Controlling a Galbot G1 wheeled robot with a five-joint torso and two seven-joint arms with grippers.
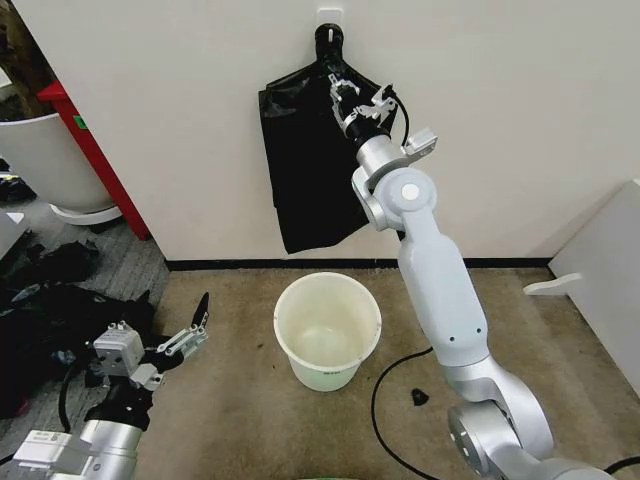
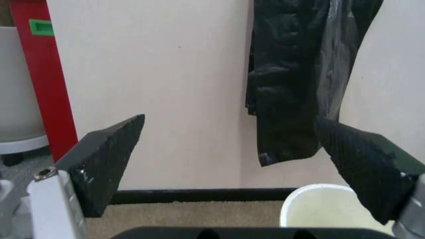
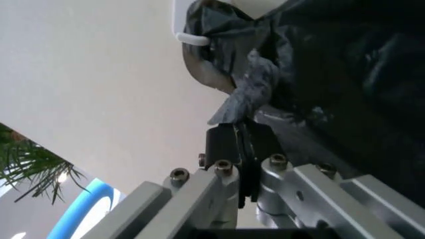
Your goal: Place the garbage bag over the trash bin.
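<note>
Against the cream wall the garbage bag (image 1: 305,165) hangs from its hook, pinched by the right gripper (image 1: 345,97), left gripper (image 1: 185,335) spread empty, trash bin (image 1: 327,330) unlined.

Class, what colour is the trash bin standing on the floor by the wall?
Cream-white; the trash bin shows best in the head view.

Silver arms, black-fingered end effector (image 1: 352,98), black cables.

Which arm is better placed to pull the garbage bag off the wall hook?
Right. The right gripper is already up at the garbage bag, pinched shut on its top. The left gripper hangs open, low beside the trash bin.
</note>
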